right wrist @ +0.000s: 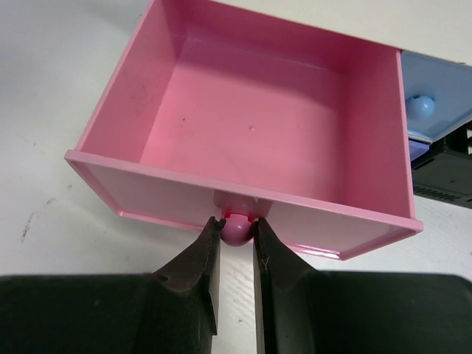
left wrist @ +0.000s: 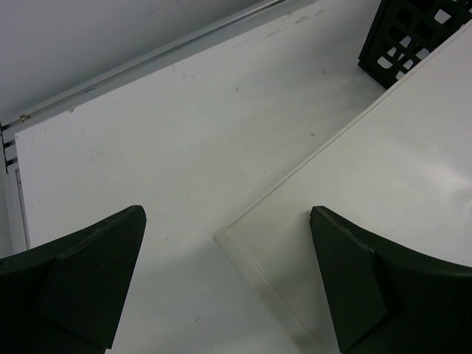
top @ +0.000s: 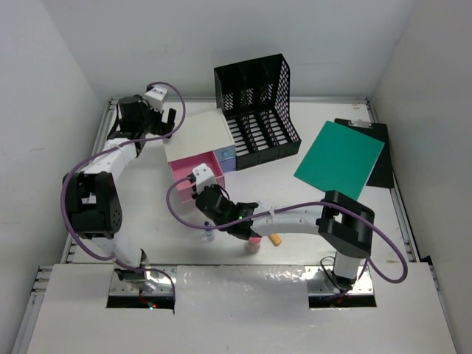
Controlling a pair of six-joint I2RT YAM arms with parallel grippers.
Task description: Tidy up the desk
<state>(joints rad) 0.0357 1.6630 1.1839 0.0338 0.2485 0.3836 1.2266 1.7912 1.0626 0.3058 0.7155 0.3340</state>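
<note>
The desk point(top: 147, 192) is a white tabletop with pale rails. A small box with a white top point(top: 198, 136) stands on it. Its pink drawer point(right wrist: 258, 125) is pulled out and empty. My right gripper point(right wrist: 237, 225) is shut on the drawer's round pink knob point(right wrist: 237, 231); in the top view that gripper point(top: 200, 186) sits at the drawer's front. My left gripper point(left wrist: 228, 273) is open and hovers over the box's back-left corner point(left wrist: 225, 234), one finger over the desk point(left wrist: 147, 147) and the other over the box top. In the top view it point(top: 168, 122) is at the box's far left.
A blue drawer point(right wrist: 431, 103) beside the pink one is shut. A black file organizer point(top: 258, 110) stands to the right of the box. A green folder point(top: 339, 158) lies on a black clipboard point(top: 376, 151) at the right. Small items point(top: 254, 245) lie by the right arm near the front.
</note>
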